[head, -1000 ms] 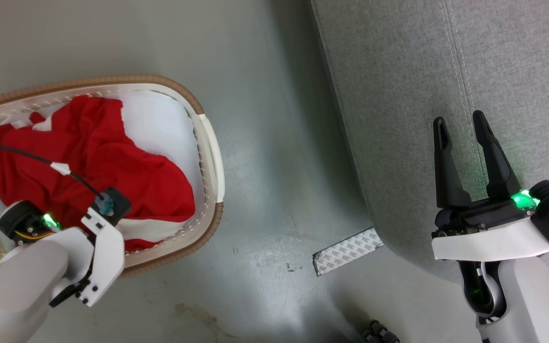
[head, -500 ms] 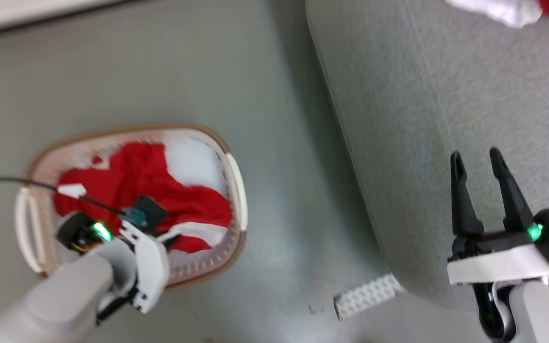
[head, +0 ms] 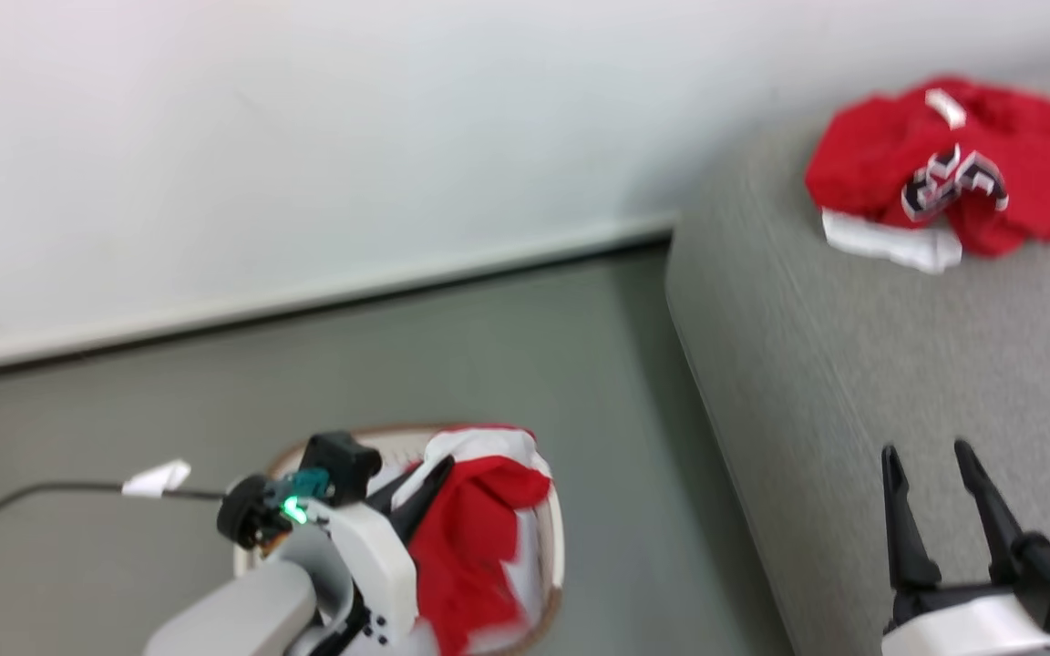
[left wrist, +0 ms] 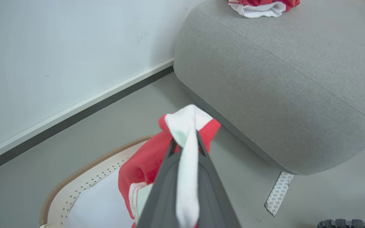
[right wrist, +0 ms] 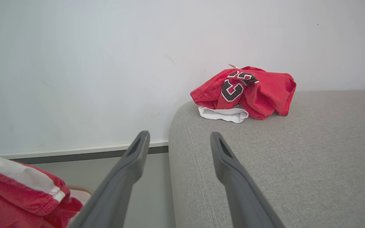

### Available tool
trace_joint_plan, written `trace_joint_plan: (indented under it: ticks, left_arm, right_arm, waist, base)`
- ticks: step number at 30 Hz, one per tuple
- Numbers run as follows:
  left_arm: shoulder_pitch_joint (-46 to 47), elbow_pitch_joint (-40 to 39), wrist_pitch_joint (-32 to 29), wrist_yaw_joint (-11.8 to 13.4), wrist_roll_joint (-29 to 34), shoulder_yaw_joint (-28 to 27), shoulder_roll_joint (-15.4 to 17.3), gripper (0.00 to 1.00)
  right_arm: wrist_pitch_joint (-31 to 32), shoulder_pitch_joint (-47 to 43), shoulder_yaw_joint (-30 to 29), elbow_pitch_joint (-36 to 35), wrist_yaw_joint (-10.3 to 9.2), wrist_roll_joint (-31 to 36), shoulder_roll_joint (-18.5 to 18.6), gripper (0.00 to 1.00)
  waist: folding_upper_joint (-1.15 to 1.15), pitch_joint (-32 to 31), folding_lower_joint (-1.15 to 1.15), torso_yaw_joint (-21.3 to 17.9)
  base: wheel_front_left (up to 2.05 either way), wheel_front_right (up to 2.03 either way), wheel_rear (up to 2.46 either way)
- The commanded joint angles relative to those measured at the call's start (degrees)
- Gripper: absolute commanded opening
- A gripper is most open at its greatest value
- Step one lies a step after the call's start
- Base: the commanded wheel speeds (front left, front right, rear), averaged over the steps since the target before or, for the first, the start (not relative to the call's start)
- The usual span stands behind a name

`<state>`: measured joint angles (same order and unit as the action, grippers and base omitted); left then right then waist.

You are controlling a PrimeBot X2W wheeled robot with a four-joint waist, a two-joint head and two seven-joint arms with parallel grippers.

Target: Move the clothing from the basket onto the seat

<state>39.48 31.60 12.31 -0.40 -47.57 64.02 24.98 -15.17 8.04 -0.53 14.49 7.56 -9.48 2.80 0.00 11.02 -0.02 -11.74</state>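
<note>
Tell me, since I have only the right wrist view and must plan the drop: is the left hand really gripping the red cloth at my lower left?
Observer: Yes. The left wrist view shows the left hand shut on the bright red sports garment with white trim, pinching its white band.
Operator: Has it cleared the basket?
Observer: It hangs above the oval white perforated laundry basket with a brown rim. Its lower end runs out of frame, so I cannot tell.
Operator: Anything lying near the sofa's base?
Observer: A pale patterned tape strip lies on the grey-green floor against the foot of the large grey woven-fabric sofa.
</note>
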Motion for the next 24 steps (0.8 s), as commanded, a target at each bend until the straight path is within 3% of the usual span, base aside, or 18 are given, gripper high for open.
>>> trace_joint_plan:
  ticks: [1, 7, 14, 19, 24]
  left_arm:
    - [-1.9, -0.6, 0.8, 0.6, -0.3, -0.4, -0.1, 0.0]
    - [-7.1, -7.7, 2.8, 6.3, -0.2, -5.8, 0.5, 0.0]
    - [-16.7, -18.5, 2.8, 11.6, 4.3, -16.4, 1.2, 0.0]
    - [-23.4, -21.7, 2.8, 12.5, 7.4, -22.9, 1.0, 0.0]
    - [-27.2, -21.6, 2.8, 10.9, 10.4, -27.8, 0.0, 0.0]
  right_arm:
    - [0.0, -1.6, -0.3, 0.3, -0.15, 0.5, 0.2, 1.0]
    - [0.0, -5.6, -1.7, -0.2, -0.15, 1.2, 0.2, 1.0]
    - [0.0, -9.2, -0.4, -0.2, -0.15, 1.3, 0.7, 1.0]
    - [0.0, -10.7, 2.0, 0.1, -0.15, 0.5, 0.7, 1.0]
    - [0.0, -10.5, 4.9, 0.5, -0.15, 0.0, 0.6, 1.0]
  waist:
    - [0.0, -8.6, 0.02, 4.8]
    - [0.0, -13.7, 0.02, 6.9]
    - [0.0, -17.1, 0.02, 8.3]
    - [0.0, -18.2, 0.02, 8.9]
    - [0.0, -18.5, 0.02, 9.4]
  base:
    - [0.0, 0.0, 0.0]
    - [0.0, 0.0, 0.0]
    - [0.0, 0.0, 0.0]
    - [0.0, 0.0, 0.0]
    - [0.0, 0.0, 0.0]
